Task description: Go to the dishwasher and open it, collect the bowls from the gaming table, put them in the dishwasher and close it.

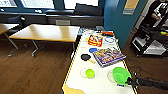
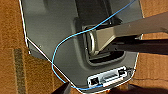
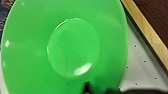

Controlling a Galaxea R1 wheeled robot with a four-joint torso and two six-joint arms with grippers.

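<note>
Right tool (image 1: 128,81) clamped on the rim of the green bowl (image 1: 121,74), tilted at the counter's (image 1: 100,86) near right corner, small yellow-green bowl (image 1: 89,73) resting just left of it, game box (image 1: 109,56) beyond, left tool's state impossible to tell.

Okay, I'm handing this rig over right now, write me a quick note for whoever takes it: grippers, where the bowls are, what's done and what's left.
Right gripper: at the near rim of the bright green bowl, which is tilted on the gaming table near its right edge. Whether the fingers have closed on the rim I cannot tell.
Left gripper: state unknown; its wrist camera looks down on the robot's own base over the wood floor.
Smaller yellow-green bowl: upright on the white top, left of the green one, untouched.
Done: robot is at the table, reaching for the first bowl.
Left: both bowls into the dishwasher, then close it.
</note>
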